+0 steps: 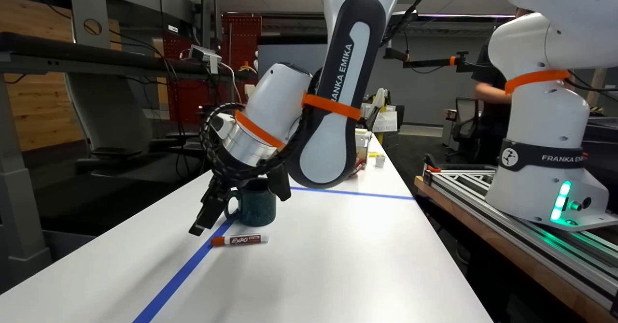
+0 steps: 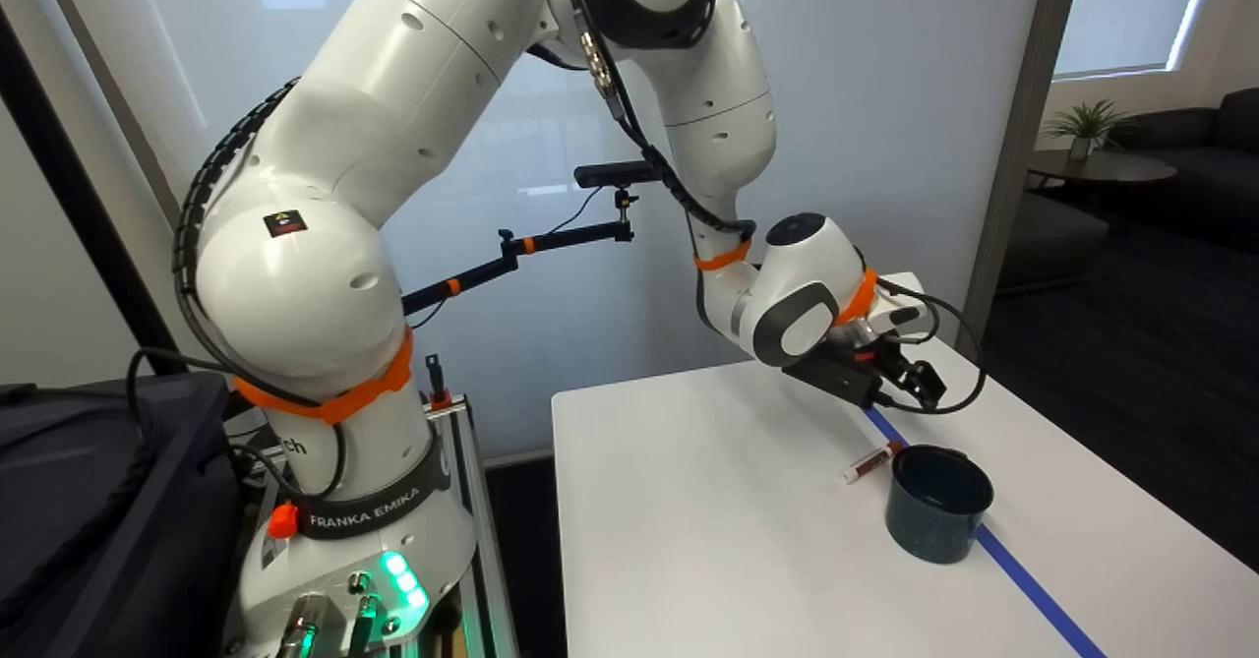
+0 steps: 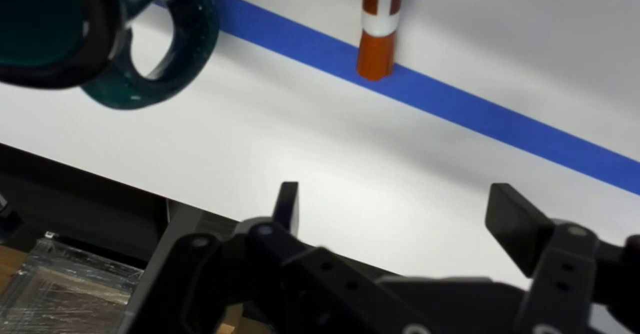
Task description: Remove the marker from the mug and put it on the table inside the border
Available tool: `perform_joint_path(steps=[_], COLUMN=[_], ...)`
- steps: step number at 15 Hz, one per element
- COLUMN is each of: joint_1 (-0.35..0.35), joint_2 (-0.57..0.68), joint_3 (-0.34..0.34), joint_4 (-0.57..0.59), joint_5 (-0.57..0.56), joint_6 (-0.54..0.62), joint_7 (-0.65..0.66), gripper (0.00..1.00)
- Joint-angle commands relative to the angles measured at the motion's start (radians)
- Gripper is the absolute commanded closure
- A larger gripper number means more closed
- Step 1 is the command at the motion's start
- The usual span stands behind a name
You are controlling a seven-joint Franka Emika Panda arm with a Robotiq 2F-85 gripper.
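The marker [image 1: 248, 239] lies flat on the white table [image 1: 362, 265], outside the mug [image 1: 258, 209]. It has a white body and a red-brown cap. Its cap end rests on the long blue tape strip of the border [image 1: 178, 277], as the wrist view also shows for the marker [image 3: 378, 24]. The dark teal mug stands upright beside it, over the same tape [image 2: 1038, 594]; the mug also shows in an exterior view [image 2: 934, 520]. My gripper [image 3: 394, 189] is open and empty, above the table on the table-edge side of the tape. The marker is not between the fingers.
A crosswise blue tape strip [image 1: 357, 193] runs farther down the table. A small white cup [image 1: 380, 161] and a red-black packet [image 1: 358, 166] stand at the far end. The table's edge [image 3: 125, 181] drops off near my fingers.
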Motion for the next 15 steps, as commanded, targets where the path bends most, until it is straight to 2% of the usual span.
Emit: perform_joint_path(steps=[1,3,7,12,13,15], joint_1=[0.151,0.268,0.555,0.926,0.802,0.891], joint_2=[-0.099,-0.161,-0.28,-0.353,-0.301,-0.324], joint_3=[-0.121,-0.213,-0.433,-0.73,-0.638,-0.703], joint_4=[-0.095,-0.156,-0.27,-0.405,-0.329,-0.371], joint_5=[0.108,0.185,0.342,0.501,0.445,0.476], joint_6=[-0.055,-0.101,-0.199,-0.162,-0.184,-0.181], joint_7=[0.017,0.028,0.028,0.093,0.069,0.084], gripper=[0.0,0.0,0.0,0.0,0.0,0.0])
